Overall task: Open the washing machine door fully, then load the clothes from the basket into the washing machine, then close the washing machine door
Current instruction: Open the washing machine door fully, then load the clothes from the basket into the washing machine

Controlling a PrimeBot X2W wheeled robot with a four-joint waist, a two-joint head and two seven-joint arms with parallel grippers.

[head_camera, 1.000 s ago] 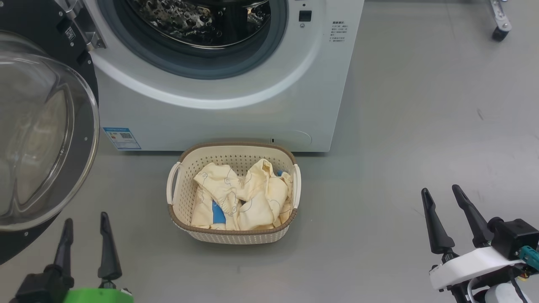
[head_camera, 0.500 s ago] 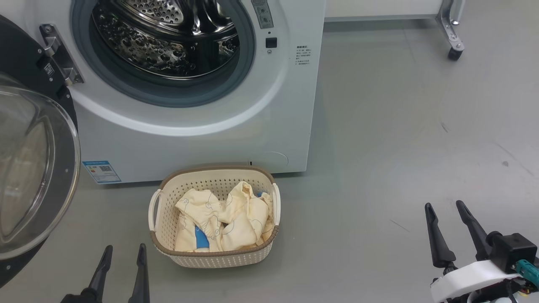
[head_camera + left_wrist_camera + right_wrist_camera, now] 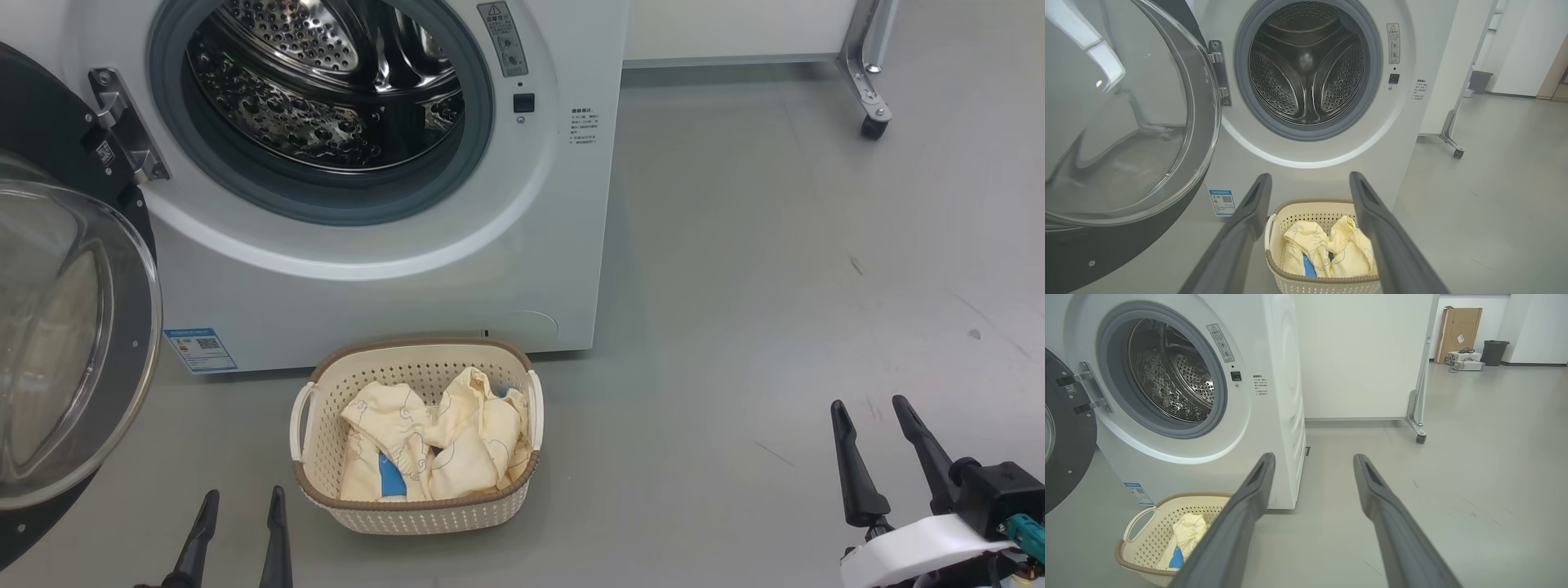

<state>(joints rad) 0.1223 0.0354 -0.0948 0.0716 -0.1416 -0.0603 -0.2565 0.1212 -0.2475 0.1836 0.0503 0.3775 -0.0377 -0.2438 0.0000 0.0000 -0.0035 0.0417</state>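
Head view: the washing machine door [image 3: 65, 343] is swung wide open at left with its glass bowl facing out, and the drum [image 3: 326, 90] is bare. The basket [image 3: 416, 513] sits on the floor just in front of the washing machine [image 3: 384, 294], below the opening; I can't tell if they touch. The clothes [image 3: 433, 441] are heaped inside it, pale yellow with a blue piece near-left. The left gripper [image 3: 245, 496] is at near left, jaws spread wide and holding nothing, and the basket is just right of it and slightly farther. The right gripper [image 3: 868, 404] is at near right, jaws equally wide and empty, well apart from the basket. Left wrist view: the jaws frame the basket, with the clothes ahead and low between the fingers and the drum opening above and beyond. Right wrist view: the basket is low left, partly behind one finger, and the jaws point at bare floor right of the washer. My read: door step done, first pick is next. The left arm is nearer and roughly lined up. The basket's long axis looks left-right, parallel to the washer front, so reach forward-down and slightly right, then lift far into the drum. The open door is close on the left, so mind that arm's clearance.
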